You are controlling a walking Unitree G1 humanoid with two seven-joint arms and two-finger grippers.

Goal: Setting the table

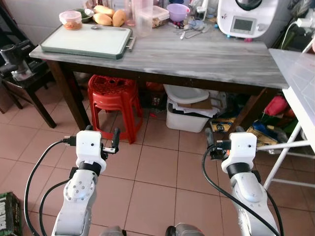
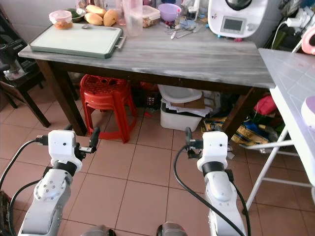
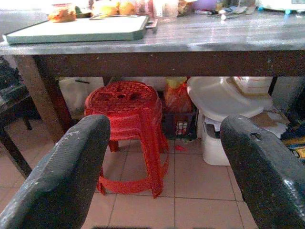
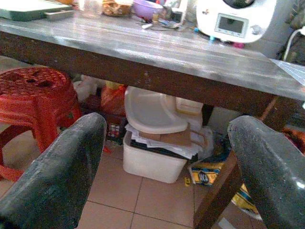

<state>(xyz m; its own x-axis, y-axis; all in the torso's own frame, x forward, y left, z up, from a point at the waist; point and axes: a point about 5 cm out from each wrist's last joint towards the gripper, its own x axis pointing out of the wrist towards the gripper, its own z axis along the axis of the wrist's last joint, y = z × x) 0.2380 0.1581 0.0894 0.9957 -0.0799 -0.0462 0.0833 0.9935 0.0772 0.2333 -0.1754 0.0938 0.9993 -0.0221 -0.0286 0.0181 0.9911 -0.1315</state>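
Observation:
A grey wooden table point(image 1: 206, 56) stands ahead of me. A pale green tray point(image 1: 86, 39) lies on its left end. Behind the tray are a small tub of orange food point(image 1: 72, 19) and yellow fruit point(image 1: 109, 17). A clear plastic jug point(image 1: 142, 17), a purple bowl point(image 1: 177, 11) and loose cutlery point(image 1: 189, 32) sit along the back. My left gripper point(image 1: 102, 133) and right gripper point(image 1: 224, 133) are raised over the floor, short of the table. Both are open with nothing between the fingers point(image 3: 66, 171). The right wrist view looks under the table past its wide-apart fingers point(image 4: 62, 167).
A white kitchen machine point(image 1: 246, 17) stands on the table's right end. Under the table are stacked red stools point(image 1: 112, 96) and a white bin point(image 1: 187, 115) with clutter. A white folding table point(image 1: 300, 78) juts in on the right, and a dark chair point(image 1: 22, 73) stands on the left.

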